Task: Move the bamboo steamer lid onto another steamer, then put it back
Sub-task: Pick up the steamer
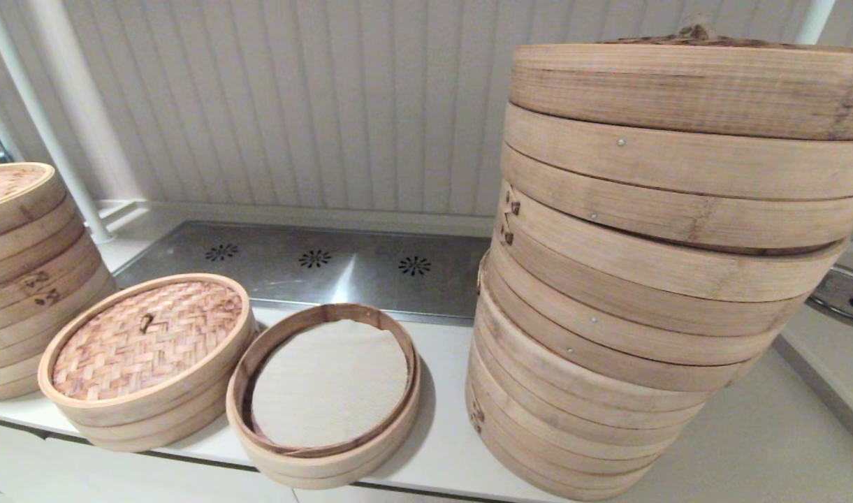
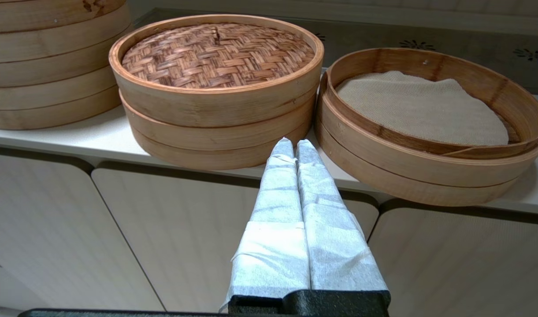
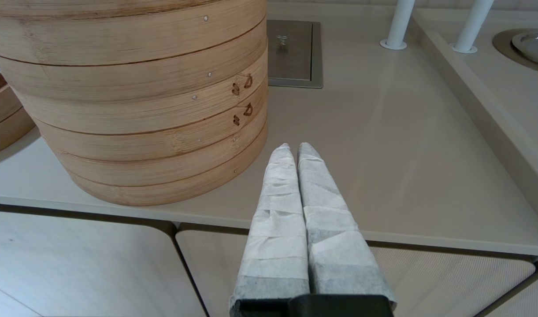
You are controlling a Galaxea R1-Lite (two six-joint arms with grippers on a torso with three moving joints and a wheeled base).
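The bamboo steamer lid [image 1: 147, 337] [image 2: 218, 55], with its brown herringbone top and tiny centre loop, rests on a small steamer at the counter's front left. Right beside it, touching, stands the other small steamer [image 1: 326, 391] [image 2: 427, 114], uncovered, with a white liner inside. My left gripper [image 2: 294, 141] is shut and empty, held in front of the counter edge, below the gap between the two small steamers. My right gripper [image 3: 294, 146] is also shut and empty, over the counter's front edge to the right of the huge stack. Neither gripper shows in the head view.
A huge stack of steamers [image 1: 643, 279] [image 3: 132, 97] rises on the right of the counter. A medium stack with a woven lid [image 1: 21, 272] stands at far left. A steel vent plate [image 1: 314, 269] lies behind. White posts [image 3: 398, 24] and a metal basin [image 3: 528, 44] are far right.
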